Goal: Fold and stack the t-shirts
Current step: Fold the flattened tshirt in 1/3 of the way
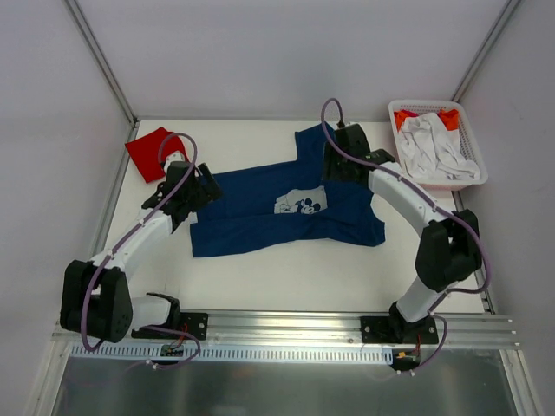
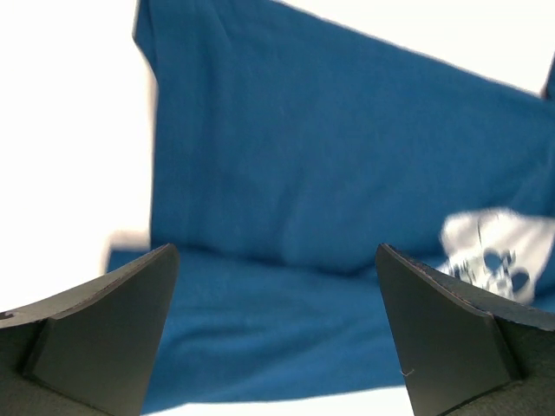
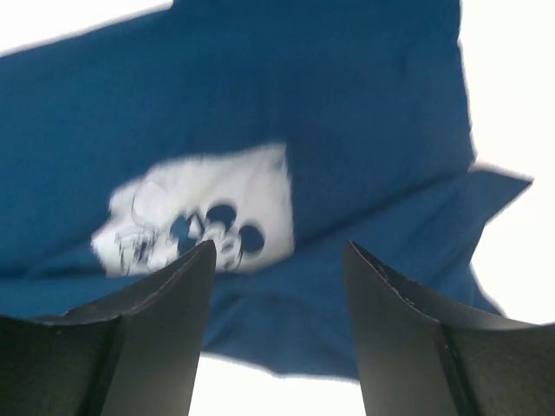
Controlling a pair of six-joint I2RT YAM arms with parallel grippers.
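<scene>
Left gripper (image 2: 277,256) and right gripper (image 3: 277,250), both spread and empty, hover over a limp navy blue cloth t-shirt (image 1: 251,212), likely best pinched at its edges.

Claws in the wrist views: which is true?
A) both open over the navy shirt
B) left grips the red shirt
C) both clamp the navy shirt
A: left claw and right claw show fingers spread above the navy t-shirt, nothing pinched.
</scene>
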